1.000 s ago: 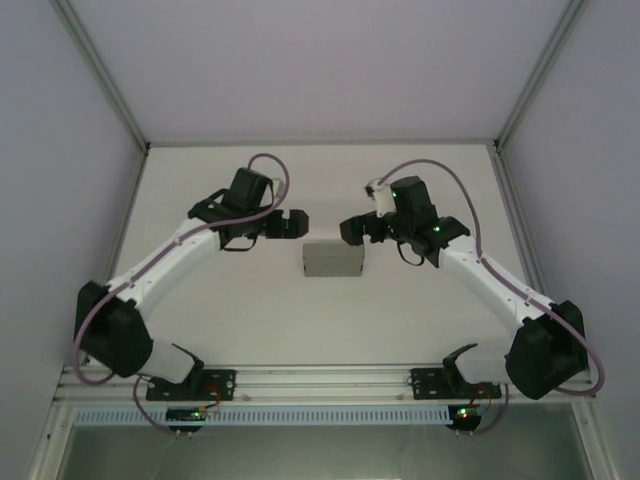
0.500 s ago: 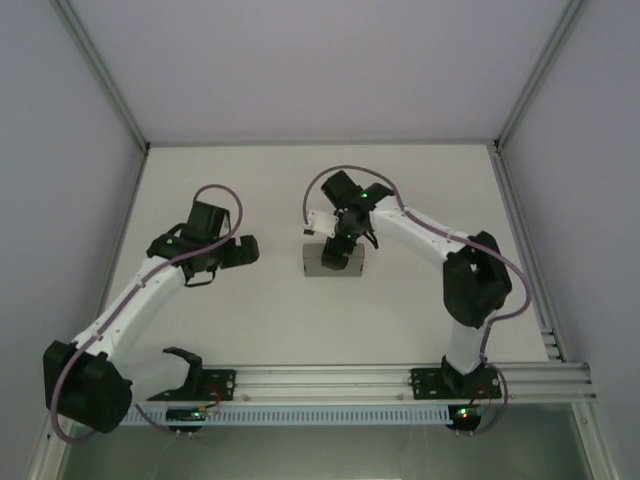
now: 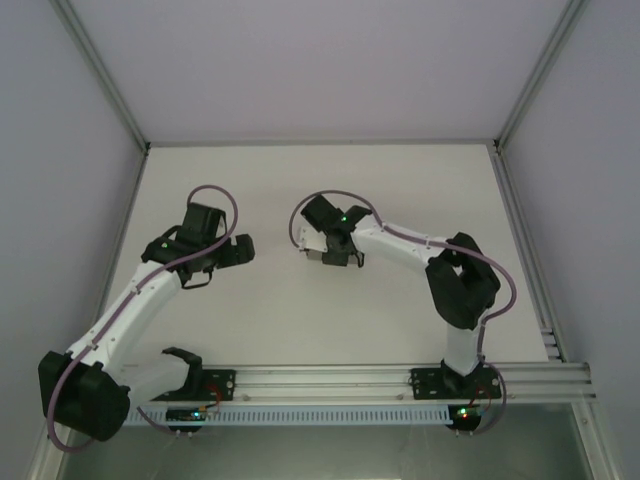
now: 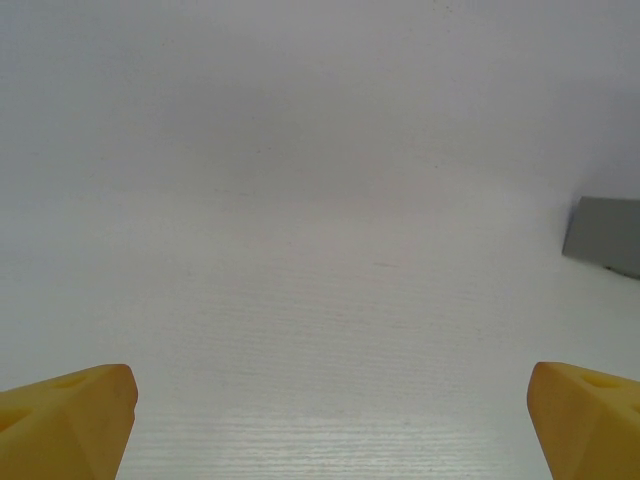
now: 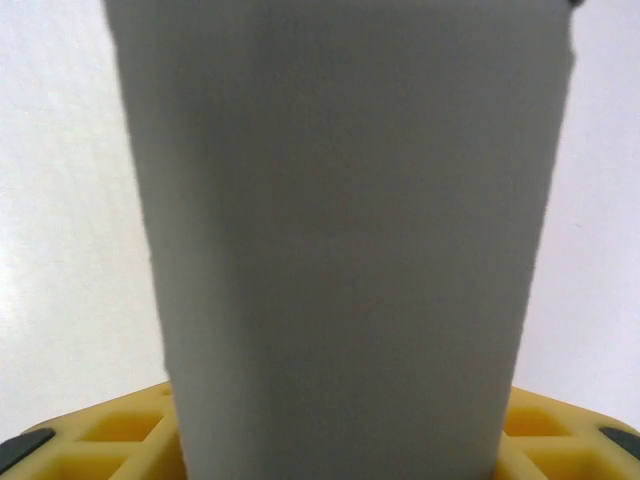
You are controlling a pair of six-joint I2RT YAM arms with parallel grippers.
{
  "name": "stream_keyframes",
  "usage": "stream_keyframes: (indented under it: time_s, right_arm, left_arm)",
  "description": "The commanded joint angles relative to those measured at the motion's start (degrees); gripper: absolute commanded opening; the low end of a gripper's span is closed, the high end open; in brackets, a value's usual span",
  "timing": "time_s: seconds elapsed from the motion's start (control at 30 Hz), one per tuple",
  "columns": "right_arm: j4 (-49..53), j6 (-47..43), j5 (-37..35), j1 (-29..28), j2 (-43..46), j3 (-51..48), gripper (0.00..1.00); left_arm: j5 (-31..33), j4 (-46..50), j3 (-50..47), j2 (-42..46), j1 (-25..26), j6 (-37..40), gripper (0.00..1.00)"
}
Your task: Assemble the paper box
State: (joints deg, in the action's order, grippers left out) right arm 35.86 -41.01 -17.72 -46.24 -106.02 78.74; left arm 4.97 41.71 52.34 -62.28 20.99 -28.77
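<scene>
The paper box (image 5: pixel 340 230) is a plain grey cardboard body that stands between the yellow fingers (image 5: pixel 110 440) of my right gripper (image 5: pixel 335 445), which is shut on it. From above, the right gripper (image 3: pixel 330 252) sits near the table's middle and covers most of the box (image 3: pixel 319 258). My left gripper (image 3: pixel 240 250) hangs open to the left of it, apart from the box, with nothing between its yellow fingertips (image 4: pixel 70 415). One grey corner of the box (image 4: pixel 605 235) shows at the right edge of the left wrist view.
The white table (image 3: pixel 300 320) is walled by pale panels with aluminium posts at the back corners. An aluminium rail (image 3: pixel 330 380) carrying both arm bases runs along the near edge.
The right arm swung in from the right over the box and its jaws closed on it; the box no longer lies flat in its old spot. The left arm drew back to the left.
</scene>
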Motion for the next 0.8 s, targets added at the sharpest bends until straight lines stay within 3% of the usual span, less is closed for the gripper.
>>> stream_keyframes:
  time_s: [0.0,0.1,0.33,0.47,0.57,0.63,0.77]
  right_arm:
    - [-7.9,-1.1,-11.3,-2.0,0.9,-5.2,0.55]
    - [-9.0,-2.1,-13.7,-5.8,3.1,-9.1,0.62]
    - [1.2,7.9,-10.8,-13.2,8.7,-13.7,0.99]
    - [4.4,10.8,-8.7,-13.9,14.7,-16.0,0.99]
    - [0.5,12.1,-6.8,-10.5,22.4,-19.8,0.99]
    - [-4.9,14.4,-4.2,-5.2,28.6,-23.1,0.99]
    - [-21.0,27.3,-1.5,12.8,40.2,-32.9,0.99]
  left_arm:
    - [1.5,1.1,-0.1,-0.1,-0.4,-0.3,1.0]
    - [1.9,0.9,-0.4,-0.1,-0.4,-0.3,0.99]
    - [2.7,-0.4,-0.9,-0.3,-0.5,0.0,1.0]
    - [4.4,-2.8,-1.0,-0.2,-0.8,1.0,1.0]
    - [9.6,-7.8,-2.6,0.1,-1.1,2.7,1.0]
    - [15.4,-13.2,-4.6,0.6,-1.8,4.8,1.0]
    - [21.8,-30.0,-11.8,2.5,-6.1,12.2,1.0]
